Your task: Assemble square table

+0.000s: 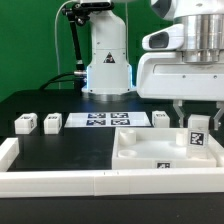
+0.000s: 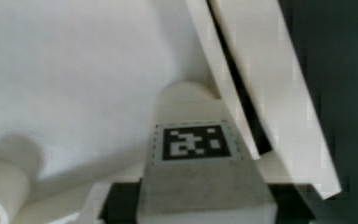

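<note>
The square tabletop (image 1: 150, 152) lies at the exterior view's right, a white slab with a raised rim. One white leg (image 1: 198, 133) with a black-and-white marker stands upright on its far right part. My gripper (image 1: 197, 117) comes down over this leg and is shut on its upper end. In the wrist view the leg (image 2: 195, 140) fills the gap between the dark fingers (image 2: 123, 200), so my gripper (image 2: 202, 202) holds it over the slab's white face (image 2: 69, 80), close beside the rim (image 2: 247, 80). Three more legs lie loose on the black table: two at the left (image 1: 25, 123) (image 1: 52, 122), one behind the slab (image 1: 160, 118).
The marker board (image 1: 105, 121) lies flat in front of the robot base (image 1: 108, 65). A long low white barrier wall (image 1: 90, 181) runs along the front edge and turns back at the left. A round white stub (image 2: 5, 178) rises from the slab near the held leg.
</note>
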`<state>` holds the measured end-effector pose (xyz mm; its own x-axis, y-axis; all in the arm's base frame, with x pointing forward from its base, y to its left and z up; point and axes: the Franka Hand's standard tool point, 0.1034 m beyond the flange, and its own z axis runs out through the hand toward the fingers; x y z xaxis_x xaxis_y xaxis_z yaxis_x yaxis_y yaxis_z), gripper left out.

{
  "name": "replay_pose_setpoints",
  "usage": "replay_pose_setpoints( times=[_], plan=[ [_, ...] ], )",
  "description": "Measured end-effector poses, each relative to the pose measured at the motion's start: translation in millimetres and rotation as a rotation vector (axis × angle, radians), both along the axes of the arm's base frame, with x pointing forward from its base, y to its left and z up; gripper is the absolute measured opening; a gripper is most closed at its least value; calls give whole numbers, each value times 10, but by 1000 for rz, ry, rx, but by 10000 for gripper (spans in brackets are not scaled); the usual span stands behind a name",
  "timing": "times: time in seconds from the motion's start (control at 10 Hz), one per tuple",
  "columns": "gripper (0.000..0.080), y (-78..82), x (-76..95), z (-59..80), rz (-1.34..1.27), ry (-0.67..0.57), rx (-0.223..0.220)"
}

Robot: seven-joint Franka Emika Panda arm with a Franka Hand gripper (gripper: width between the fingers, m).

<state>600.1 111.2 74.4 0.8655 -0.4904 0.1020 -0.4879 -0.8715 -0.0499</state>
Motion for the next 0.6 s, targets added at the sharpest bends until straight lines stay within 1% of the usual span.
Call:
replay_pose_setpoints(
  times=[0.4, 0.5, 0.6],
  plan=[
    [297, -136, -8, 0, -193, 2, -4],
    [300, -167, -10, 0, -206, 2, -8],
    [434, -156, -14, -6, -200, 3, -8]
  ],
)
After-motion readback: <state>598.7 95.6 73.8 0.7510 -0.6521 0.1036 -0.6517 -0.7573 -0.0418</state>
